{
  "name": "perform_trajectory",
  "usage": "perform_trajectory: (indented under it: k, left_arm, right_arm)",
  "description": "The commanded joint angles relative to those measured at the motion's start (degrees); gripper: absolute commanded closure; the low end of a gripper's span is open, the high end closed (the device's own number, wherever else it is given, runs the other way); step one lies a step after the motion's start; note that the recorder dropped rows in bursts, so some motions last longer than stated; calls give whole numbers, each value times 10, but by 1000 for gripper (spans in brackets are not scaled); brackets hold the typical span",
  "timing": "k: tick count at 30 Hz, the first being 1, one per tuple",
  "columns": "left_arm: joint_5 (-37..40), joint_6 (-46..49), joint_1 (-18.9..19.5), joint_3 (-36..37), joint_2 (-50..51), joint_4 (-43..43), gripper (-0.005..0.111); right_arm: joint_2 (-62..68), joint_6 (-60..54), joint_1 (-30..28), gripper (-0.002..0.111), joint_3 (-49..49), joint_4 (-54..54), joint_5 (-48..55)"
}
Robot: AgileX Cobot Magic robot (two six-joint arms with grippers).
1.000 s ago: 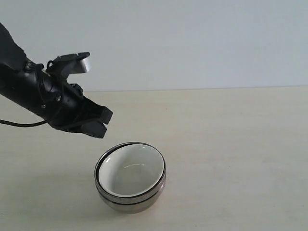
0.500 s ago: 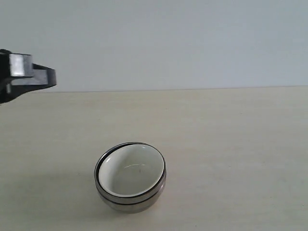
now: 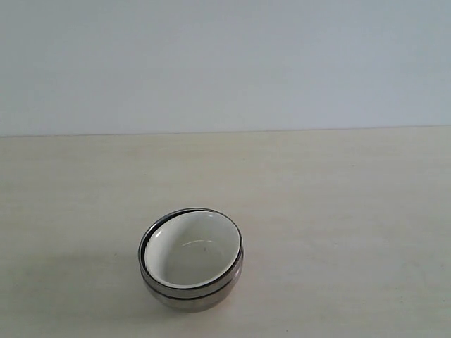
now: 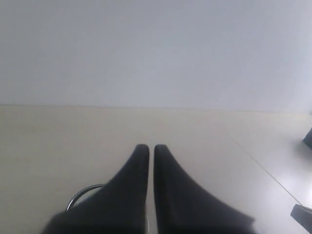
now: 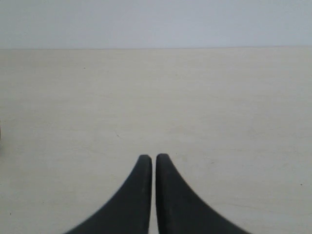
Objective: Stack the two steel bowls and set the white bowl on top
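Note:
The two steel bowls (image 3: 192,294) sit nested on the pale table (image 3: 338,197) near its front. The white bowl (image 3: 190,255) rests inside them, slightly tilted. Neither arm shows in the exterior view. In the left wrist view my left gripper (image 4: 151,147) is shut with nothing between its black fingers, and a bit of a steel rim (image 4: 83,192) peeks out beside them. My right gripper (image 5: 154,157) is also shut and empty, over bare table in the right wrist view.
A plain light wall (image 3: 225,63) stands behind the table. In the left wrist view dark parts (image 4: 304,214) show at the edge, and a seam line (image 4: 263,168) runs across the tabletop.
The left arm has drawn back from above the stack, leftward and up, and has left the exterior view. The bowls have stayed in place.

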Motion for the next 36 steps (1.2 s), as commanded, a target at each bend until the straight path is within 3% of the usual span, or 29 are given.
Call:
perform_trajectory:
  k: [1,7,12,16,20,25,29,36]
  left_arm:
    - [0,-3,-1,3,-27,-5,103]
    - [3,-3,-14,3,-45,-3,103]
    - [-1,-3,18,3,-83,1,103]
    - [-7,33,68,11,-136,2,103]
    - [-58,81,141,65,-236,2,103]
    - [-167,95,190,130,-303,3,103]
    - [-244,96,213,169,-303,3,103]
    - [-253,153,216,262,-303,19,103]
  right_arm:
    - [-3,0,-2,108,3,-4,-2]
    - [-3,0,-2,108,3,-4,-2]
    - [-3,0,-2,108,3,-4,-2]
    - [-3,0,-2,108,3,-4,-2]
    - [-3,0,-2,108,3,-4,-2]
    - [-3,0,-2,108,3,-4,-2]
    - [-3,0,-2,108,3,-4,-2]
    - [-3,0,-2,108,3,-4,-2]
